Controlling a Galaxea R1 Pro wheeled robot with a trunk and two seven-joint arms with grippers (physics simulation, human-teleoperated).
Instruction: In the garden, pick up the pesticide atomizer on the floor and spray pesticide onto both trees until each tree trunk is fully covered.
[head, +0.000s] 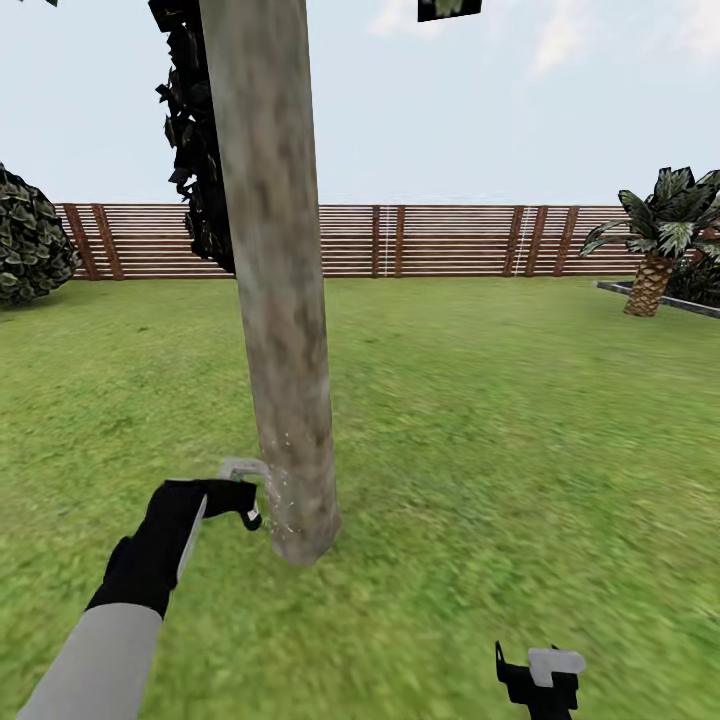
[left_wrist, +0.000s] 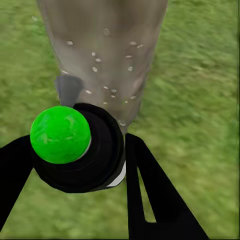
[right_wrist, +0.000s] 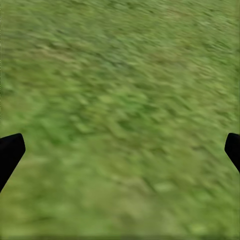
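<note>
A tall tree trunk (head: 285, 330), mottled grey-beige, rises from the grass floor (head: 480, 450) just ahead of me. My left gripper (head: 230, 500) is shut on the pesticide atomizer (left_wrist: 82, 155), a black bottle with a green round cap (left_wrist: 60, 134). Its grey nozzle (head: 240, 467) points at the trunk's base from close by. Fine white specks of pesticide (left_wrist: 107, 65) dot the lower trunk (left_wrist: 105, 45). At the lower right my right gripper (head: 540, 678) hangs open over bare grass, its fingertips (right_wrist: 10, 152) wide apart in the right wrist view.
A brown slat fence (head: 450, 240) closes the lawn at the back. A round shrub (head: 30, 240) stands far left, and dark foliage (head: 200, 150) shows behind the trunk. A scaly palm (head: 655, 250) and a dark kerb (head: 660, 297) are at the far right. Open grass lies to the right of the trunk.
</note>
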